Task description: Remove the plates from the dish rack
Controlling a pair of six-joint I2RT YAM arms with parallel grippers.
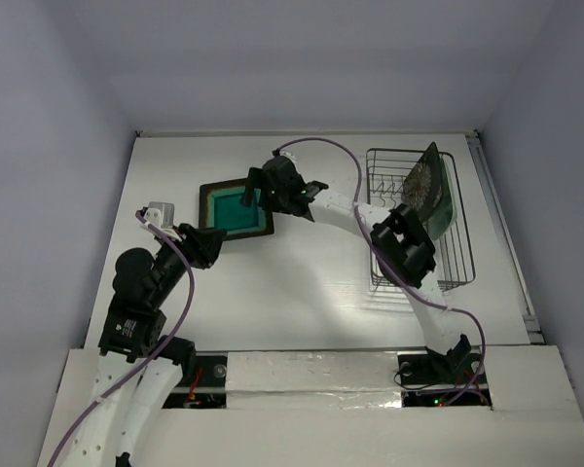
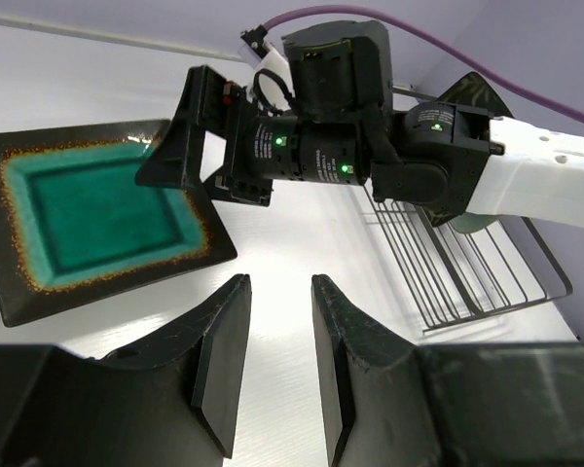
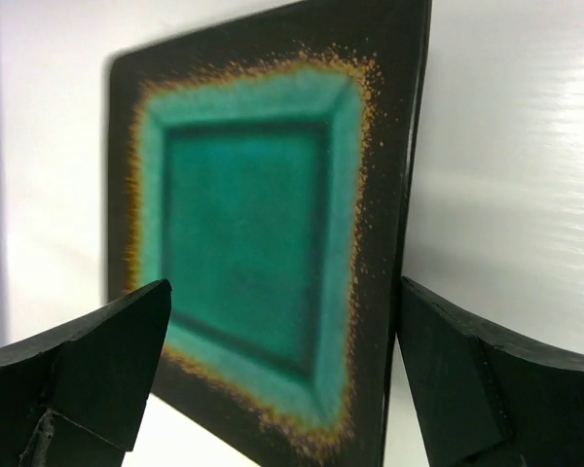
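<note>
Plates are being taken out one at a time, and the teal plate (image 1: 232, 209) lies flat on the desk (image 1: 311, 292), well apart from the dish rack (image 1: 446, 277). The right pincer (image 1: 260, 195) hangs over the plate's right edge with its fingers spread wide. In its own wrist view a finger shows on either side of the plate and neither touches it, so it pinches nothing. I judge the step in hand to be the end of this plate's set-down (the plate looks settled, with no tilt that I can see).

A dark patterned plate (image 1: 426, 187) stands on edge at the far right of the dish rack, leaning against the wire. Whether another plate is tucked behind it I cannot tell.

The left pincer (image 2: 273, 355) waits near the teal plate's near corner. Its fingers are parted and nothing is between them.

The next move probably calls for the right arm to lift clear without nudging the teal plate and swing back to the dish rack. It would then close on the patterned plate's upper rim and draw it up out of the prongs.
</note>
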